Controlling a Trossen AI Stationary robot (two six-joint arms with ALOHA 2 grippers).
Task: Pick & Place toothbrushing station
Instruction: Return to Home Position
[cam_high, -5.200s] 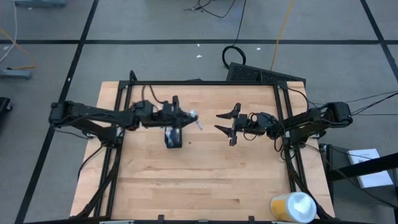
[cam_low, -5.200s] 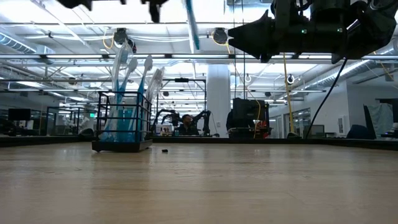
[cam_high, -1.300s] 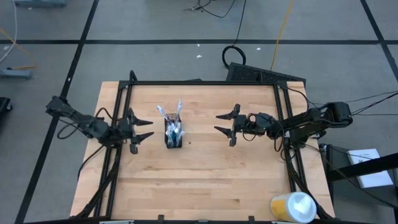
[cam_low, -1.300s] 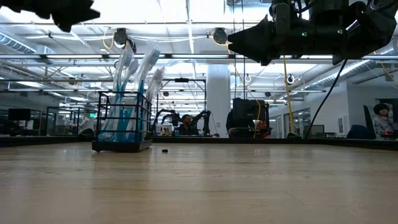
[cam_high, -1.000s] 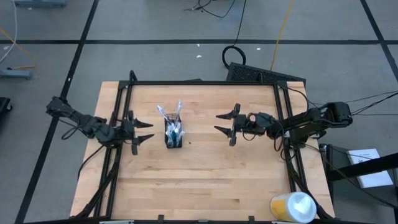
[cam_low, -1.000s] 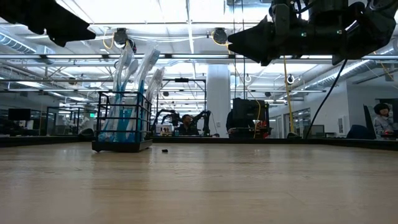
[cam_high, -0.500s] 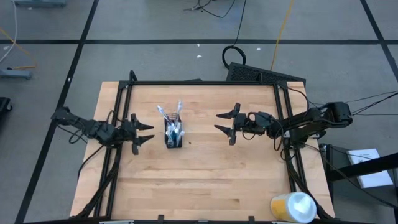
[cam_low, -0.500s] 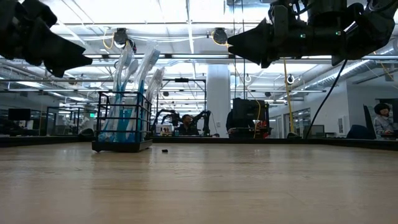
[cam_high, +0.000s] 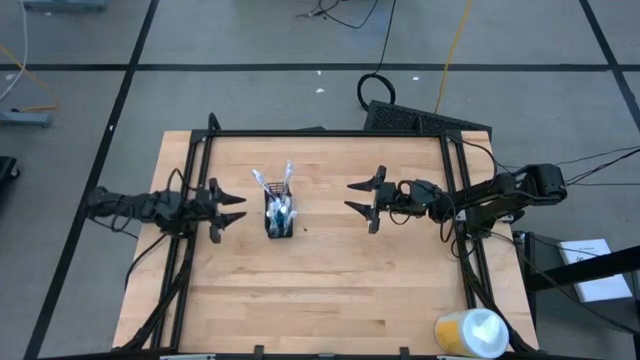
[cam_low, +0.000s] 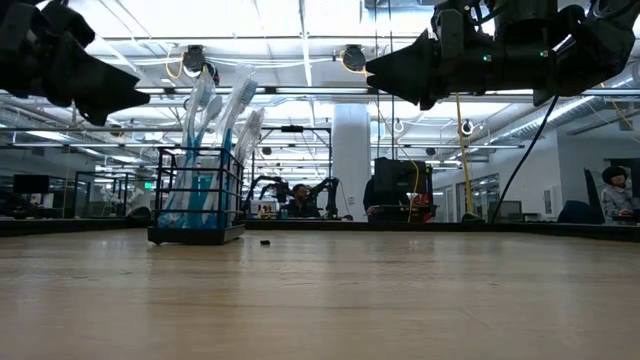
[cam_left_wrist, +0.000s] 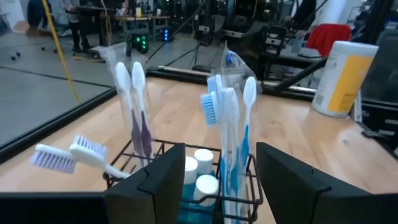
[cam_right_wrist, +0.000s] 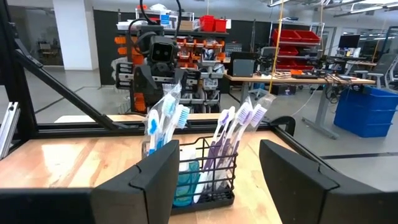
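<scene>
I saw black mesh holder (cam_high: 280, 222) upright, toothbrushes (cam_high: 272, 184) fanning out, probably tubes (cam_left_wrist: 200, 163) inside; left gripper (cam_high: 240, 209) and right gripper (cam_high: 350, 197) flanked it, both spread, empty.

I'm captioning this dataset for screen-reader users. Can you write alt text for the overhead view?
Seen from above, a small black mesh holder of toothbrushes stands left of centre on a wooden table. The left claw and right claw hover open on either side, touching nothing. A yellow-and-white container sits at the lower right corner.
</scene>
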